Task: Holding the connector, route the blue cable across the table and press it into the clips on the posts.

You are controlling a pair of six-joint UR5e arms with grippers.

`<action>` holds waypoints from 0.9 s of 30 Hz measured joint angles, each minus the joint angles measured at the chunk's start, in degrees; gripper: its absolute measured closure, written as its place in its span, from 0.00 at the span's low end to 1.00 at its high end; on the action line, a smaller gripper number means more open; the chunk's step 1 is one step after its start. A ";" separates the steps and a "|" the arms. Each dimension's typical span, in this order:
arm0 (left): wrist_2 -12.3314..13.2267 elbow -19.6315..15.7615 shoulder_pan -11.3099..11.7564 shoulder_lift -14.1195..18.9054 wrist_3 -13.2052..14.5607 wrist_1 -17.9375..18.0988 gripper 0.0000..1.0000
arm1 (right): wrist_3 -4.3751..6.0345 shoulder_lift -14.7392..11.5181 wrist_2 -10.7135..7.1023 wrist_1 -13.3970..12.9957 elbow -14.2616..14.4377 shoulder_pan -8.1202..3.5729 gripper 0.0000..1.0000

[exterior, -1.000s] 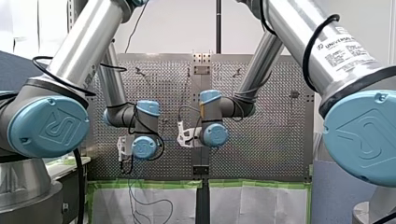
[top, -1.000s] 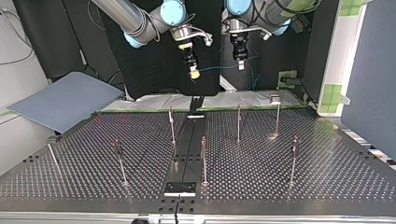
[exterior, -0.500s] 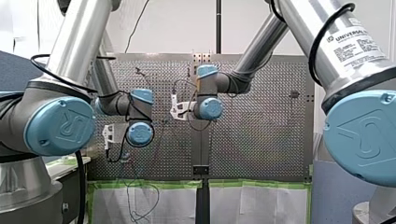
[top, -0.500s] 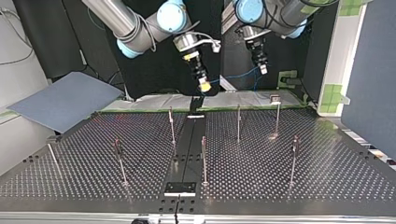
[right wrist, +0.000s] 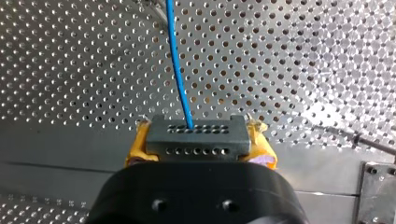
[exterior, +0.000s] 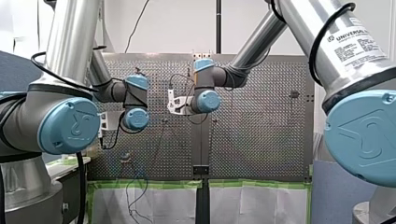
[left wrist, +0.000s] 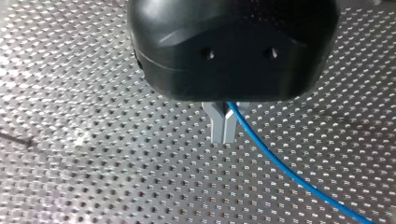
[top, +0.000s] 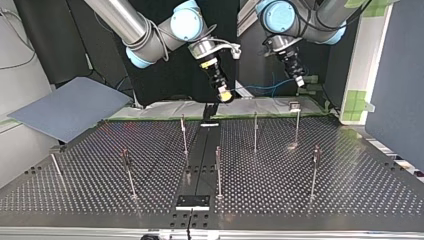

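Right claw: yellow-padded, clamped from both sides on the connector, which fills the gap between the tips.
Connector: dark grey block with two rows of small holes facing the wrist camera. It sits level across the claw.
Blue cable: leaves the connector's upper row of holes just off centre. It runs ahead of the right claw in a slight bend, above perforated plate.
Left claw: its two metal fingers are pressed together, pinching the blue cable. The cable comes out at the fingers' edge and slants away over the perforated surface.
Claws, top view: right claw hangs near the view's middle and left claw further to the view's right, both tilted. They are apart from each other and raised over the counter's far edge.
Cable span, top view: a thin blue line sags between the two claws, in the air.
Posts: several thin upright rods spread over the counter. The cable touches none of them and lies beyond and above the far row. One post at the far right carries a small block on top and stands near the left claw. Clip detail is too small to tell.
Counter: dark perforated plate with a black strip down its middle.
Grey sheet: lies slanted beside the counter's far corner, at the top view's left.
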 joint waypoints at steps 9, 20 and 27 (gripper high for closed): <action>2.52 0.83 0.31 4.38 -0.94 -4.35 1.00 | 0.98 0.05 -0.63 2.46 -4.00 0.71 1.00; 6.87 2.68 1.17 10.16 -3.13 -8.39 1.00 | 2.55 0.34 -1.50 4.48 -9.09 0.78 1.00; 7.65 5.54 1.96 13.43 -3.83 -10.55 1.00 | 2.99 2.11 -1.82 6.77 -12.28 0.96 1.00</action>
